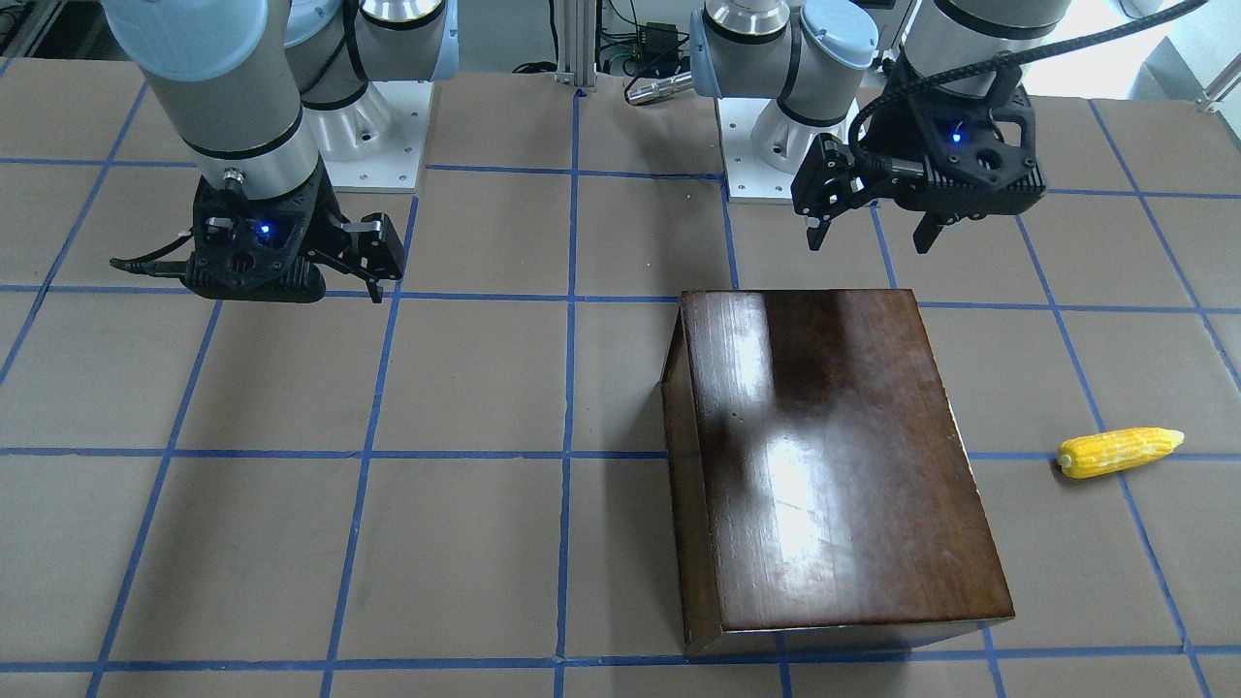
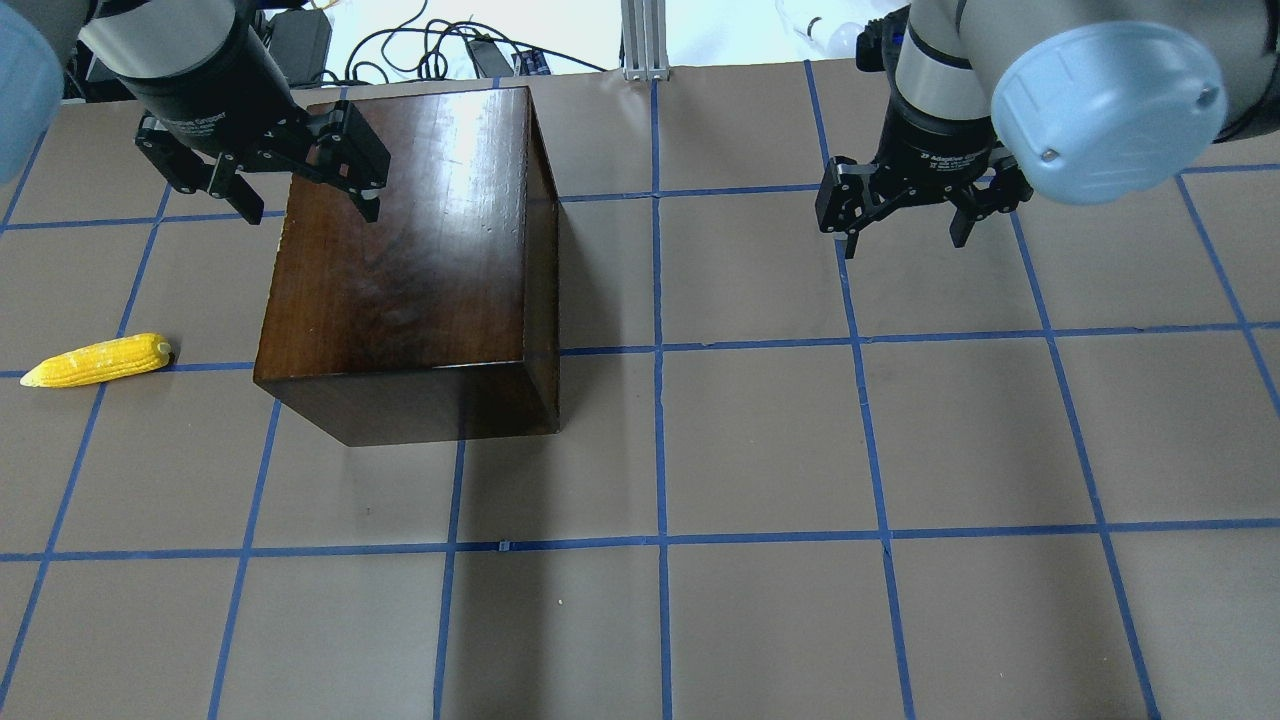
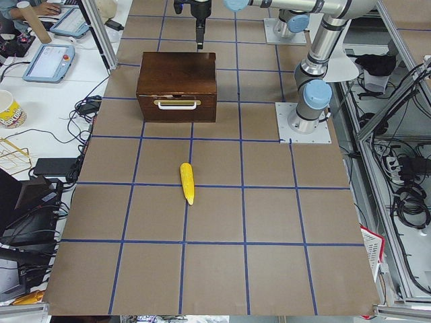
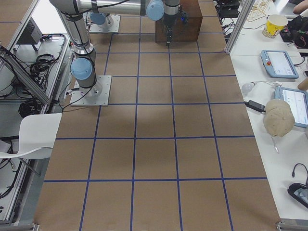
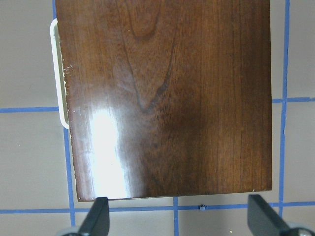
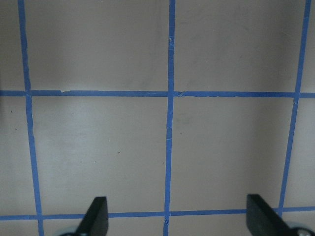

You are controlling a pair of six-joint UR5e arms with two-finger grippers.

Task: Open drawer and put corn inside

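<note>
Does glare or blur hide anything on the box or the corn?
Exterior front-facing: strong glare streaks across the box; the corn is sharp. Overhead exterior: milder sheen. Left wrist-mounted: one white hotspot lower left, grain crisp.

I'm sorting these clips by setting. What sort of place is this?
Probably a robotics lab. A left arm and a right arm are bolted to a table gridded with blue tape. A teach pendant lies off to the side, and loose cables run beside the rig.
</note>
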